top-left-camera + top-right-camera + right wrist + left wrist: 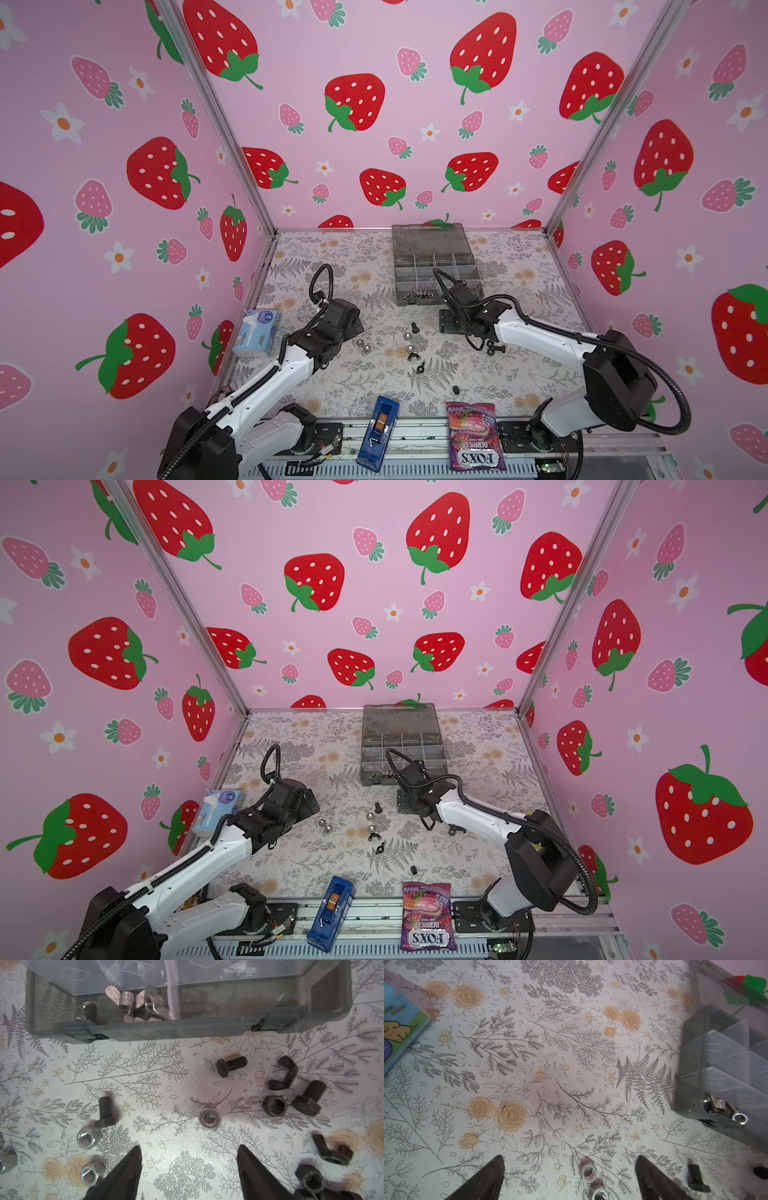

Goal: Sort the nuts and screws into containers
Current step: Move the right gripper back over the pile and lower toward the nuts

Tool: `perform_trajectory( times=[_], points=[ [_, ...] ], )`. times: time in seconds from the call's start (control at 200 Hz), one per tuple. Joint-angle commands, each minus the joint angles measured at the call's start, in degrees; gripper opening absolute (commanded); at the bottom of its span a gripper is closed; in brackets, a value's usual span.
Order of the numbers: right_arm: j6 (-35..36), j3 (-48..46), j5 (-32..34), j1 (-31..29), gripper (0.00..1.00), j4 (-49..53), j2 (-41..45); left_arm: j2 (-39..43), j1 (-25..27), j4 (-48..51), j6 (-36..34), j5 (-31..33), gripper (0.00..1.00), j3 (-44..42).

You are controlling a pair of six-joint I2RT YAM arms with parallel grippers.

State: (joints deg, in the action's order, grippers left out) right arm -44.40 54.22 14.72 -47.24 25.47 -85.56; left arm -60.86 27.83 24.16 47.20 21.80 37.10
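Jaws — left, right — apart and empty.

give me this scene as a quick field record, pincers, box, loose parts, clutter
left pincer: open, empty, over the table
right pincer: open, empty, over loose parts near the organiser box
organiser box: lid open, silver wing nuts in a front cell
loose on table: black screws, silver nuts, black wing nuts
clutter: blue box, candy bag, tissue pack

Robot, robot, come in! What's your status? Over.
Left gripper open, empty. Right gripper open, empty, by the organiser box. Silver wing nuts inside it; screws and nuts loose on the table. Nothing seen blocking.
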Motion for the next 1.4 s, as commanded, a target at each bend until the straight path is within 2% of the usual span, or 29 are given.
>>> perform_trajectory(
  times=[0.0, 0.21, 0.41, 0.53, 0.645, 1.1, 1.396],
  points=[
    [-3.5, -1.4, 3.6, 0.9, 0.74, 5.4, 2.6, -0.4, -0.2, -0.5, 0.4, -0.2, 0.99, 0.9],
    [-6.4, -6.8, 3.4, 4.8, 0.65, 7.3, 8.0, -1.4, -0.3, -0.9, -0.3, -0.4, 0.99, 1.5],
    [-9.3, -12.2, 2.8, 10.2, 0.64, 8.8, 15.5, -2.5, -0.2, -1.3, -1.8, -0.5, 0.99, 2.1],
    [-9.1, -14.6, 0.3, 15.5, 0.63, 9.5, 17.8, -3.3, -0.3, -1.7, -2.3, -0.8, 0.99, 2.1],
    [-9.0, -16.5, -2.5, 18.9, 0.61, 8.6, 18.5, -3.7, -0.2, -2.4, -2.6, -1.5, 0.99, 1.9],
    [-12.6, -25.5, -7.6, 26.5, 0.62, 1.0, 23.0, -6.4, -0.1, -3.6, -3.7, -3.9, 0.99, 2.8],
    [-11.0, -24.1, -9.6, 27.5, 0.61, -2.0, 17.5, -6.4, -0.1, -4.0, -4.0, -4.5, 0.99, 2.4]
  ],
)
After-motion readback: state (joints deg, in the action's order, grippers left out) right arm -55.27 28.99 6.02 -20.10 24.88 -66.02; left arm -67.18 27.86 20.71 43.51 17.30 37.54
